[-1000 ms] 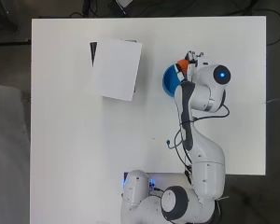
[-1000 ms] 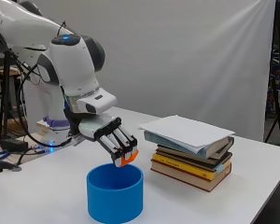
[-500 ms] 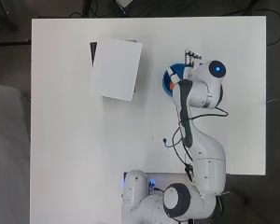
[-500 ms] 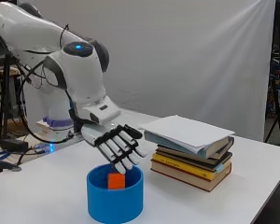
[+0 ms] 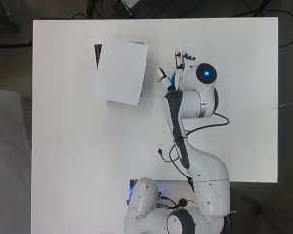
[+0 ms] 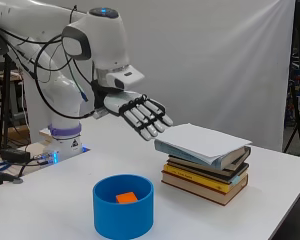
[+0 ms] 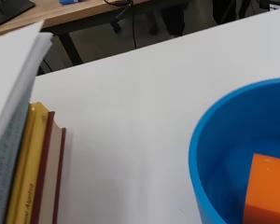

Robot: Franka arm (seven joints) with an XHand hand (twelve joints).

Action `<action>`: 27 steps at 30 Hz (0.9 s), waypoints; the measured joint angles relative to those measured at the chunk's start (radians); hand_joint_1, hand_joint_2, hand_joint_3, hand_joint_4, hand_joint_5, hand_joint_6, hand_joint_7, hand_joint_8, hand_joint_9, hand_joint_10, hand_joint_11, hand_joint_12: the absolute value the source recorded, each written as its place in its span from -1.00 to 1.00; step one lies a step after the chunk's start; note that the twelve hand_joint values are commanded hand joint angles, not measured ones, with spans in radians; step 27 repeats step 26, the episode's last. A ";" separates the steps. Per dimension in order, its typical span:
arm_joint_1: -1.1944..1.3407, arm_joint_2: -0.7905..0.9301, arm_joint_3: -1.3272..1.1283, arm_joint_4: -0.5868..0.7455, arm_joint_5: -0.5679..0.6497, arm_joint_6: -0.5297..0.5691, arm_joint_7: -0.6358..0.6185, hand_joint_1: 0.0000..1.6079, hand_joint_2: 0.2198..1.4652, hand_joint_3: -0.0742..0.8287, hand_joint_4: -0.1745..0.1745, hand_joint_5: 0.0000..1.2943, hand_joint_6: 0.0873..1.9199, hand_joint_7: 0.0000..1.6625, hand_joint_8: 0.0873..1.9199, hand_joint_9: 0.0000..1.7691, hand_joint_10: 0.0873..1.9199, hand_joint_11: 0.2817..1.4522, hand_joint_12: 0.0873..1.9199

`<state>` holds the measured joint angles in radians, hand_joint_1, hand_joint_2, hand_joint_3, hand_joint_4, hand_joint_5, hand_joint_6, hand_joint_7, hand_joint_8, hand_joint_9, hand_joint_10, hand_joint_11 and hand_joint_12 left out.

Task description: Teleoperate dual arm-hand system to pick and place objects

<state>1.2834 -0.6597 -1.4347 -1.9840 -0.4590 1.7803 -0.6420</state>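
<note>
A blue bowl (image 6: pixel 123 210) stands near the table's front in the side view. An orange block (image 6: pixel 126 197) lies inside it. The wrist view shows the bowl's rim (image 7: pixel 203 144) and the block (image 7: pixel 268 191) close up. My hand (image 6: pixel 125 102) hovers well above the bowl, a little behind it. It is open, with straight spread fingers (image 6: pixel 151 117) that hold nothing. From overhead only the hand's fingers (image 5: pixel 184 57) show past the arm, and the arm covers the bowl.
A stack of books (image 6: pixel 205 167) topped with white paper lies right of the bowl, and shows as a white sheet (image 5: pixel 121 72) from overhead. The book spines (image 7: pixel 35 163) show in the wrist view. The white table (image 5: pixel 244 97) stretches to the right of the arm.
The hand has let go of the orange block, which now lies in the bowl. It has opened its fingers and risen well above the bowl.
</note>
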 joint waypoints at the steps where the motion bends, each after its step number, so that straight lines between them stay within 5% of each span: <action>1: -0.005 0.001 0.025 0.009 0.000 -0.016 0.000 -0.81 0.28 -0.85 0.52 -0.56 -1.00 -0.60 -1.00 -0.53 -1.00 -0.73 -1.00; 19: 0.035 0.115 0.276 0.286 0.029 -0.365 -0.070 -0.75 0.21 -0.85 0.36 -0.61 -1.00 -0.70 -1.00 -0.56 -1.00 -0.79 -1.00; 27: 0.067 0.165 0.310 0.316 -0.002 -0.410 -0.064 -0.76 0.23 -0.83 0.30 -0.60 -1.00 -0.69 -1.00 -0.58 -1.00 -0.81 -1.00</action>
